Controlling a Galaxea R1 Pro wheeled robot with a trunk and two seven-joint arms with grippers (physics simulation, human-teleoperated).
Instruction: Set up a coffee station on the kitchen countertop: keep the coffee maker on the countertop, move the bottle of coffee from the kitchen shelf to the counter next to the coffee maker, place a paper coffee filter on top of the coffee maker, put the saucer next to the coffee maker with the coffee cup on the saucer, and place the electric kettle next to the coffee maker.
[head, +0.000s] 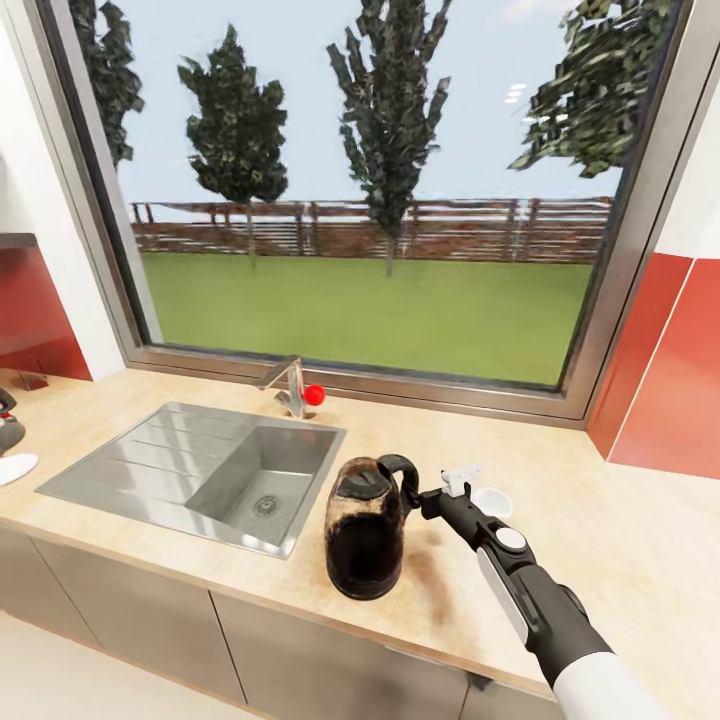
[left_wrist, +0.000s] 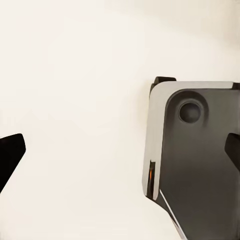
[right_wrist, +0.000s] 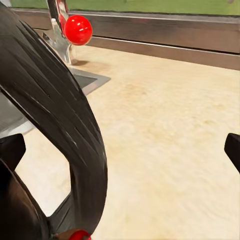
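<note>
The rounded dark-tinted glass electric kettle (head: 366, 530) stands upright on the light beige wood-grain counter (head: 600, 540), just right of the steel sink (head: 200, 470). The right end effector (head: 425, 497) sits at its black loop handle (right_wrist: 75, 150), fingers spread apart, probably to grip it for carrying

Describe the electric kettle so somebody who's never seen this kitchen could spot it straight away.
Find the steel sink set in the countertop under the big window. Just right of the basin, near the counter's front edge, stands the electric kettle. It is the rounded dark-tinted glass vessel with a black loop handle, unlike the small white dish behind it.
</note>
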